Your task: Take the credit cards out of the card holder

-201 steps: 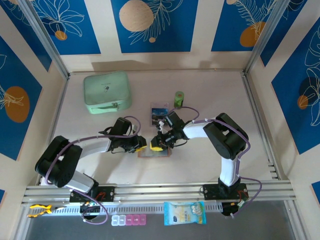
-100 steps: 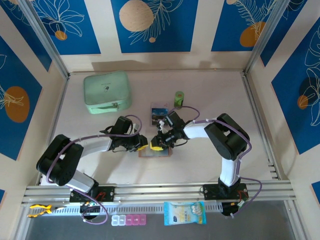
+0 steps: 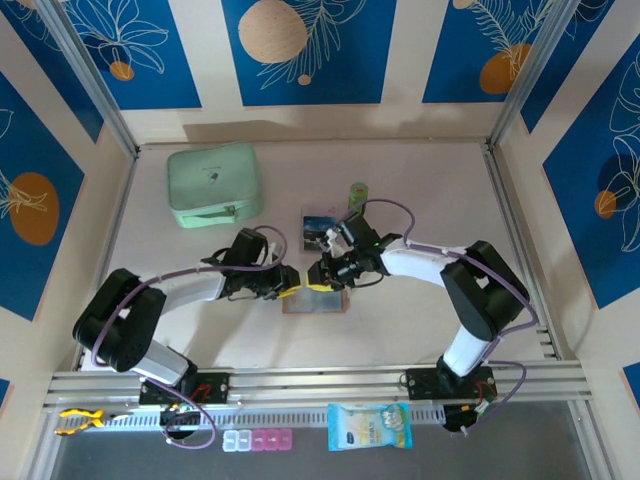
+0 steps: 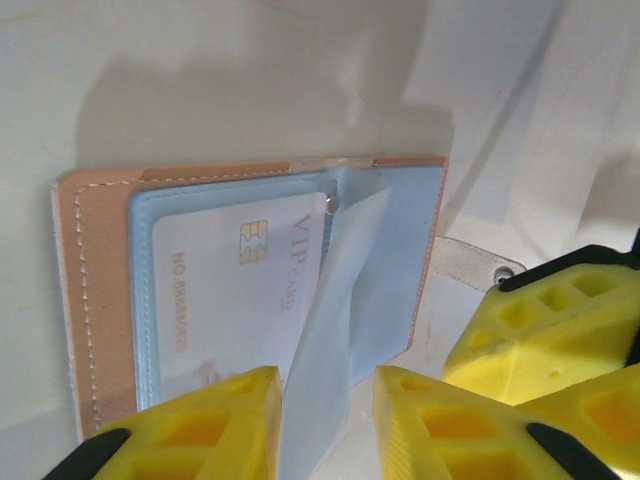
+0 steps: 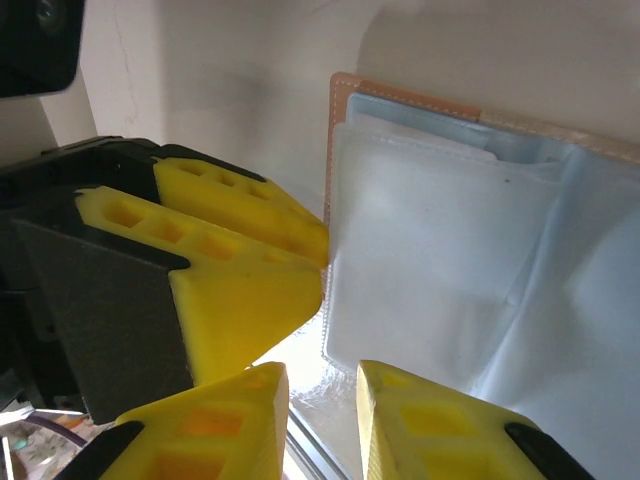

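L hand (image 4: 325, 388) straddles card holder (image 4: 92, 290) sleeve (image 4: 335, 290); 1 card (image 4: 225, 300) inside.

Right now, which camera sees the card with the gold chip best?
Left wrist: the card faces it, chip and lettering clear. From the top, the card holder looks tiny; the right wrist sees cloudy sleeves.

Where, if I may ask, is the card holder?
Top view: the card holder lies open mid-table, under the left claw and right claw, near a loose card.
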Available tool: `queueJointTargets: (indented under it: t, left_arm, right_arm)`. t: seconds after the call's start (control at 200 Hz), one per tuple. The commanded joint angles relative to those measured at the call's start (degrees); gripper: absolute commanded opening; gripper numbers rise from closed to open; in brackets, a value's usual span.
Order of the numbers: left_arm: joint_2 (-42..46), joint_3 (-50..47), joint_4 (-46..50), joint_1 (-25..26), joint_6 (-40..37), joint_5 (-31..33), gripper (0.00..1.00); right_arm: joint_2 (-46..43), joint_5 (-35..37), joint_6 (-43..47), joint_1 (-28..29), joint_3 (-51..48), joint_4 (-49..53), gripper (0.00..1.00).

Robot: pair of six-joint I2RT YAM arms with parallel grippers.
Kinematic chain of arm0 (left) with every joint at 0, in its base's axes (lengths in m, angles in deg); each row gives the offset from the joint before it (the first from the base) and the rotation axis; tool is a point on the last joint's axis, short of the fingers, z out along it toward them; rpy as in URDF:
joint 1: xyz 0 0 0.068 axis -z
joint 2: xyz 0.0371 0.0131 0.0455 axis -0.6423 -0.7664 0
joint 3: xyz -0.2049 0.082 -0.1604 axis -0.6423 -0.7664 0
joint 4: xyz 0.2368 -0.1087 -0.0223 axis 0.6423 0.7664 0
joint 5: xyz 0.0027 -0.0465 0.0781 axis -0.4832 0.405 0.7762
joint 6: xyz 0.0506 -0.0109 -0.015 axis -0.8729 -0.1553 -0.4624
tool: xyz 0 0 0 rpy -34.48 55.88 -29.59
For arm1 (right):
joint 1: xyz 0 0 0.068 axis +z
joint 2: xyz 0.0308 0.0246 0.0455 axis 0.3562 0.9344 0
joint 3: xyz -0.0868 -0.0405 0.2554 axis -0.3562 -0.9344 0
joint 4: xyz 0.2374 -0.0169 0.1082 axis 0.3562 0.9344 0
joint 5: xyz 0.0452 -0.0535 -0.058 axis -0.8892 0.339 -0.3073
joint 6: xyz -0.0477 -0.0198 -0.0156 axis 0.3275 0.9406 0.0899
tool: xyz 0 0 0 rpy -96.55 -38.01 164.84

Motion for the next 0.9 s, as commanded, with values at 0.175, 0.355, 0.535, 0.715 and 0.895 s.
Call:
queueJointTargets:
  t: [0.175, 0.355, 0.535, 0.715, 0.895]
  left_arm:
    - [-0.43, 3.81, -1.52, 1.96, 1.57, -3.62, 0.31]
    - [-2.27, 5.44, -2.84, 3.49, 2.40, -4.65, 0.32]
    - [-5.86, 8.59, -4.15, 5.96, 3.12, -4.77, 0.37]
    - [-10.97, 11.12, -6.35, 8.33, 3.99, -5.06, 0.43]
    - [-14.31, 12.43, -7.21, 9.19, 4.30, -5.12, 0.44]
  right_arm:
    - [-7.67, 5.73, 2.40, -2.79, 0.21, 8.38, 0.26]
    - [-11.40, 6.28, 3.11, -5.15, -0.97, 10.16, 0.26]
    - [-14.71, 6.97, 3.11, -6.80, -2.56, 11.35, 0.27]
    - [-16.96, 7.23, 3.03, -8.04, -3.76, 12.04, 0.27]
    - [-18.39, 7.28, 2.85, -8.65, -4.93, 12.50, 0.28]
